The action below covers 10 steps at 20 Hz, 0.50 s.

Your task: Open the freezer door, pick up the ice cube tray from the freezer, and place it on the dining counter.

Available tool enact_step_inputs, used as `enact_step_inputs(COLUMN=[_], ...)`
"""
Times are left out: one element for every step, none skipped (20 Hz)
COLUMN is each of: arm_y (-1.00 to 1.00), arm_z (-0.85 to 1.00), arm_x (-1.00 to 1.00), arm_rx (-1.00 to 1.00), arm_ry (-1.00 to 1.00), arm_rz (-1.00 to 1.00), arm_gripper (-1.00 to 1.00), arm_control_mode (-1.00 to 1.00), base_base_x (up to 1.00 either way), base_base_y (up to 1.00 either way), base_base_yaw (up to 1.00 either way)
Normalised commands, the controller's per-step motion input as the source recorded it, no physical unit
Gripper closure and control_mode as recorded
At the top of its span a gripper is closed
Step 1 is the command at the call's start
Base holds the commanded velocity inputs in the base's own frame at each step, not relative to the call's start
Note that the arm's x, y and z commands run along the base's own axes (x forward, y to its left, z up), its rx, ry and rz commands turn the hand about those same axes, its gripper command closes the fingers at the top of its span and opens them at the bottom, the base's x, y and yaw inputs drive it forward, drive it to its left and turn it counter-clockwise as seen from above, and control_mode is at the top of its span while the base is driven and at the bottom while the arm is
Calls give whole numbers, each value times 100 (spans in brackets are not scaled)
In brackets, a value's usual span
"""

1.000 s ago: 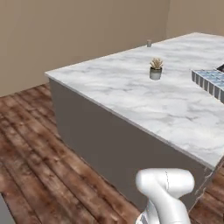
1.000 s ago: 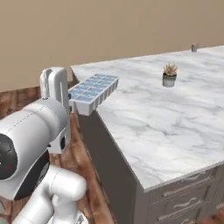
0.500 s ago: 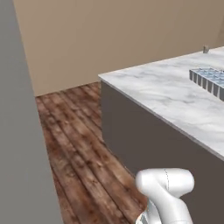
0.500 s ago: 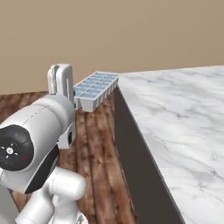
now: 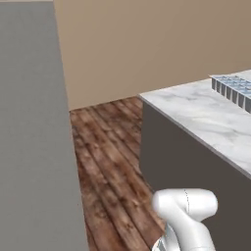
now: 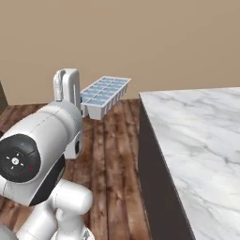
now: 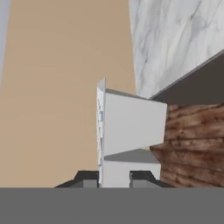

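The ice cube tray [image 6: 104, 93], pale blue-white with two rows of square cells, hangs level in the air. My gripper [image 6: 80, 101] is shut on its near end. In the right base view it hovers over the wooden floor, just left of the corner of the dining counter [image 6: 201, 140]. From the left base view the tray [image 5: 235, 89] pokes in at the right edge, in front of the marble counter top [image 5: 196, 112]. Seen end-on in the hand view, the tray [image 7: 131, 127] stands between the two fingertips of my gripper [image 7: 114, 178], with the counter top [image 7: 175, 39] beyond it.
A tall flat matte grey freezer surface [image 5: 29, 137] covers the left of the left base view; I cannot tell whether it is the door. Wooden floor [image 5: 108, 162] lies between it and the counter's dark base [image 5: 186, 162]. A beige wall [image 6: 140, 37] closes the back.
Both base views have swung, so the camera moved: the counter slid right, the small potted plant left the picture, and the grey panel came in at the left. The tray stays gripped.
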Motion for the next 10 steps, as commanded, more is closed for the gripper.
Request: enact_step_inputs(arm_y=[0,0,0,0,0,0,0,0,0,0], arm_z=[0,0,0,0,0,0,0,0,0,0], arm_x=[0,0,0,0,0,0,0,0,0,0], arm_rx=[0,0,0,0,0,0,0,0,0,0], arm_ry=[0,0,0,0,0,0,0,0,0,0], arm_rz=[0,0,0,0,0,0,0,0,0,0], arm_gripper=[100,100,100,100,100,100,100,100,100,100], arm_control_mode=[100,100,100,100,100,100,100,100,100,100], base_base_x=[100,100,100,100,100,100,100,100,100,98], base_base_y=[0,0,-1,-8,-14,-16,-19,-20,-25,-28], base_base_yaw=[15,13,13,12,11,9,8,5,0,0])
